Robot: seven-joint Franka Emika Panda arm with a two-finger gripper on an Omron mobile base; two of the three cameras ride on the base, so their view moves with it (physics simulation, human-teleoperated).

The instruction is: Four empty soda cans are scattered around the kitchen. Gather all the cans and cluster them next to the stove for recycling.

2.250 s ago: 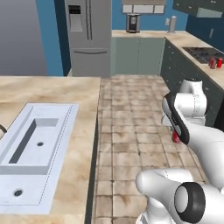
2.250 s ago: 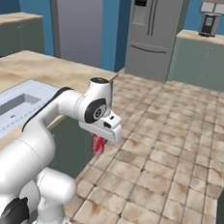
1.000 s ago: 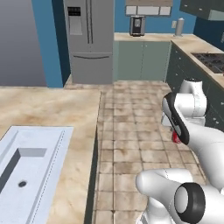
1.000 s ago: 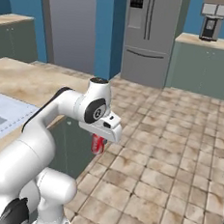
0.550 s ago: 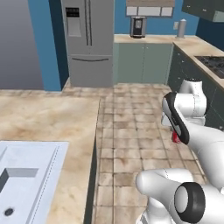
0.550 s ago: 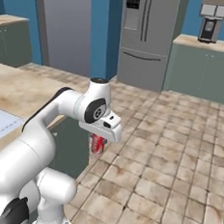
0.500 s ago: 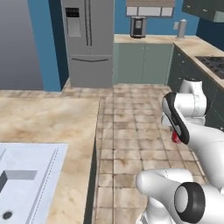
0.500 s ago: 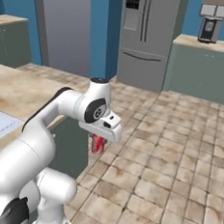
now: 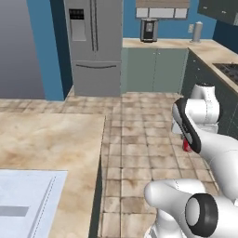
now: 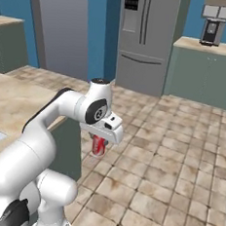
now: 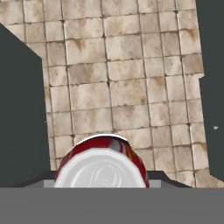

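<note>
One can [image 10: 99,145] is clamped in the gripper [image 10: 100,142], carried over the floor [image 10: 179,155]; stove [image 9: 228,70] probably far, three unseen.

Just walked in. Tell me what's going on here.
The white arm is carrying a red soda can in its gripper, held above the tan tiled floor beside the island counter. In the hand view the can's silvery top sits right between the fingers. The stove is off to the right on the far counter, and the can has not reached it yet.
</note>
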